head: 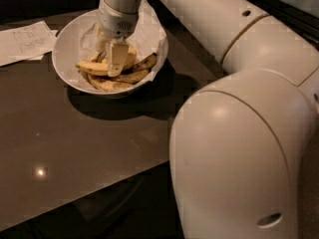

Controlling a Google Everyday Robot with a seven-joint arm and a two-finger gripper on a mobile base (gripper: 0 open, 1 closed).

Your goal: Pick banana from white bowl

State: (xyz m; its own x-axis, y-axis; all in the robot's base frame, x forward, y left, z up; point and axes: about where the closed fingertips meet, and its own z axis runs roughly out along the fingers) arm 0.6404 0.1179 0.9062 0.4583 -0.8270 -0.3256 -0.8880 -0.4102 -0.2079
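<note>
Table (75,133), white bowl (62,49): banana (89,67) beneath hand (113,59)

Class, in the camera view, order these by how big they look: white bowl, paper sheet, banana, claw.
1. Bowl.
2. Paper, though the frame edge cuts it off.
3. Banana and claw, which is down in the bowl over it. They look alike in size, and the claw hides part of the banana, so they are not ranked.

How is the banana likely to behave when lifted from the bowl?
The banana looks ripe, so it may bruise under the gripper, down in the white bowl. Curved and lying among other bananas, it may pivot or slip.
</note>
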